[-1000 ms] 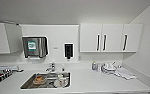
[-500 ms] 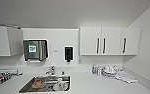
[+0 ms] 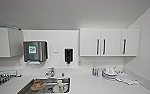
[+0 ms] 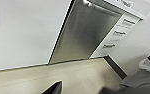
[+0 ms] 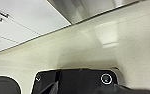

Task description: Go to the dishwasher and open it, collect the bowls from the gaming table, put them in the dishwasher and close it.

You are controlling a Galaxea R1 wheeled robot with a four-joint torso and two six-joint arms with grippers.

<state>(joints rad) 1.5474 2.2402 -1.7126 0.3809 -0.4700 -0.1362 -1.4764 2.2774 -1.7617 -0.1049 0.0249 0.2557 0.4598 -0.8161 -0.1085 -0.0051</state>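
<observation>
The robot is facing the counter point(image 3: 91, 85), its left arm hanging before the closed dishwasher point(image 4: 88, 32) ahead of jaws whose spread I cannot tell.

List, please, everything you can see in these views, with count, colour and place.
Dishwasher: one, steel front, shut, bar handle, between white cabinet fronts, left wrist view.
Wall cabinets: white, upper right of wall.
Towel dispenser: one, steel, above the counter.
Soap dispenser: one, black, on the wall.
Tap: one, metal, behind the sink.
Sink: one, steel, holding dishes.
Stacked dishes: white, counter right.
Floor: pale beige.
Robot plate: dark, right wrist view.
</observation>
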